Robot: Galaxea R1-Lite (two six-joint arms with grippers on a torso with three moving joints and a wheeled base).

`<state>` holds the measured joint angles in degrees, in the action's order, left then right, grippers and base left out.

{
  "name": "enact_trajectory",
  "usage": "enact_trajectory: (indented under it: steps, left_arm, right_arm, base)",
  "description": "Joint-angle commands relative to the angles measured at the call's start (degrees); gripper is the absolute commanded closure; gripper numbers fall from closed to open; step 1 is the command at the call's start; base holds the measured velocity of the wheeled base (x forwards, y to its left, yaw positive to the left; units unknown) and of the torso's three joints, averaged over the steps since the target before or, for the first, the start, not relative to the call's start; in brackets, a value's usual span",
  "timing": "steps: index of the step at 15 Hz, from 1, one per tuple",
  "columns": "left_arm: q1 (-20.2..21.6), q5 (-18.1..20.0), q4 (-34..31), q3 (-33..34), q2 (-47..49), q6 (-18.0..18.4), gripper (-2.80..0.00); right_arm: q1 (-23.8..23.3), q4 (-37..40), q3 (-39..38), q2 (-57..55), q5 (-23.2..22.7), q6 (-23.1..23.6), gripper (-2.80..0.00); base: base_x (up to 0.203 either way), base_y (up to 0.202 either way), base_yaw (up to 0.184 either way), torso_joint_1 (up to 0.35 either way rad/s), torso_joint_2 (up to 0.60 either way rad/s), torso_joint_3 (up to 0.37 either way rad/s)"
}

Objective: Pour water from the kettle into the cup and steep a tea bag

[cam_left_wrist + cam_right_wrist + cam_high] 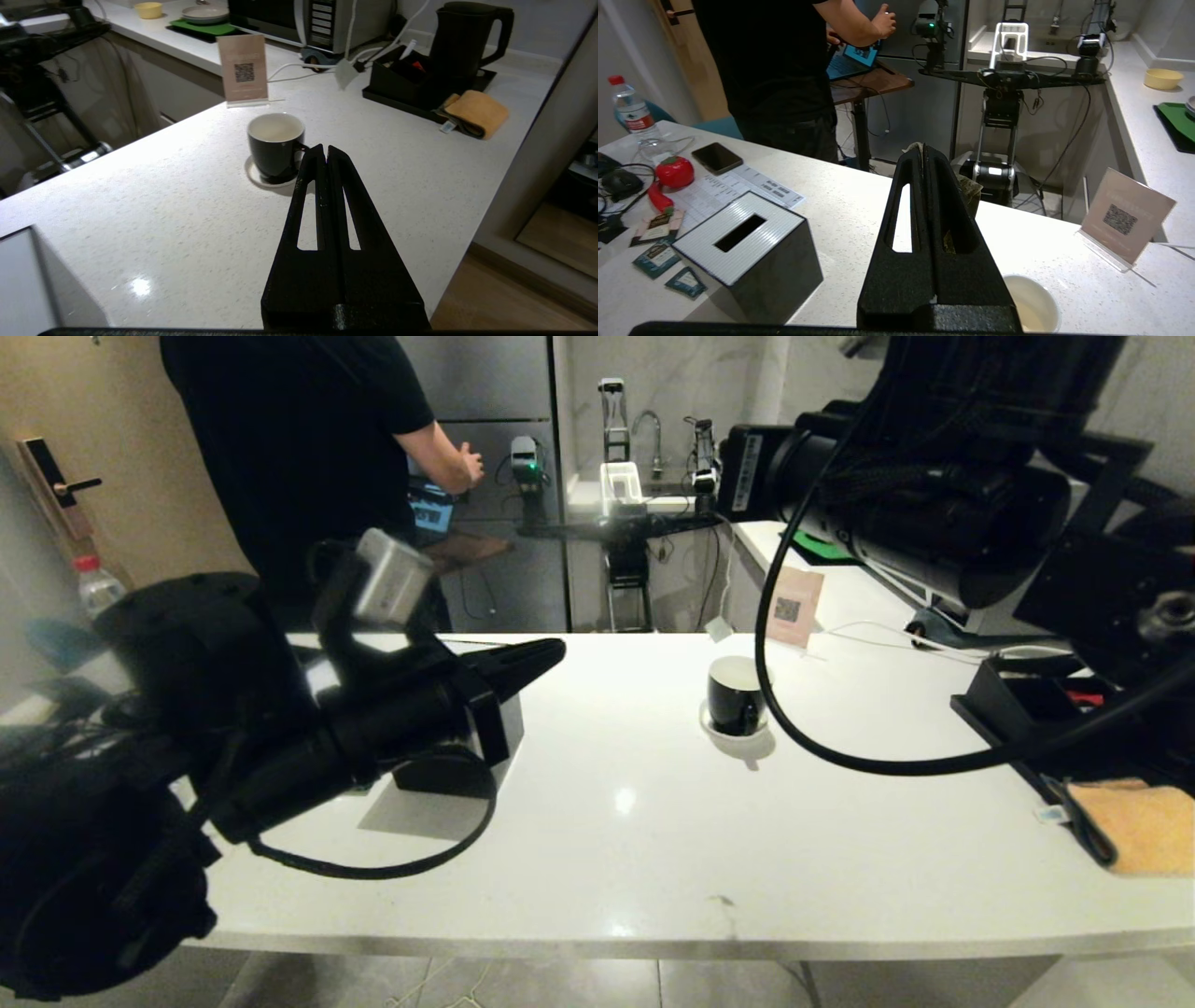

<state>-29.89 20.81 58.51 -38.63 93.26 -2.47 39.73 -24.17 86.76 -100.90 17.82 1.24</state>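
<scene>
White speckled table (653, 821) in a kitchen-like room; person in black (308, 448) stands behind it. Cup (736, 695) on its saucer (738, 735), mid-table, white inside showing. Kettle (462, 42) upright on a black tray (420, 100) at the table's right end, orange cloth (476, 112) beside. Left end effector (325, 150) pressed shut, empty, above the table, left of the cup. Right end effector (923, 151) above the cup, pinched narrow on the tea bag (969, 196). Tissue box (747, 247) at left.

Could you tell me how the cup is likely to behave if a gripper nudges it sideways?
The cup looks glossy, so probably slippery to grip. It sits on a small saucer, so a nudge might slide or rattle both. It appears ceramic, likely fragile, yet squat enough to resist tipping.
</scene>
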Motion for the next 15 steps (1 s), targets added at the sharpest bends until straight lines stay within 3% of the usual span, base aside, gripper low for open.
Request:
enact_trajectory:
  steps: [1, 4, 9, 10, 15]
  left_arm:
    - [-1.8, 0.1, 1.4, -2.4, 4.6, 0.1, 0.0]
    - [-3.3, -0.4, 5.5, -3.2, 7.7, 0.0, 0.0]
    - [-5.7, -5.0, 5.6, -3.1, 9.8, 0.1, 0.0]
    - [-5.9, -5.1, 5.6, -3.2, 10.1, 0.1, -2.8]
    - [-6.5, -5.0, 11.6, -4.1, 14.3, 0.2, -2.8]
  right_arm:
    - [0.8, -0.3, -0.2, 0.3, 0.1, 1.1, 0.0]
    - [1.1, -0.3, -0.5, 0.4, 0.1, 1.3, 0.0]
    - [1.1, -0.3, -1.0, 0.5, 0.3, 1.3, 0.0]
    - [1.1, -0.3, -1.6, 0.6, 0.3, 1.3, 0.0]
    - [1.2, -1.0, -3.6, 1.4, 0.2, 1.3, 0.0]
  base:
    - [0.0, 0.0, 0.0, 0.0, 0.0, 0.0]
    - [0.0, 0.0, 0.0, 0.0, 0.0, 0.0]
    - [0.0, 0.0, 0.0, 0.0, 0.0, 0.0]
    - [0.0, 0.0, 0.0, 0.0, 0.0, 0.0]
    - [0.0, 0.0, 0.0, 0.0, 0.0, 0.0]
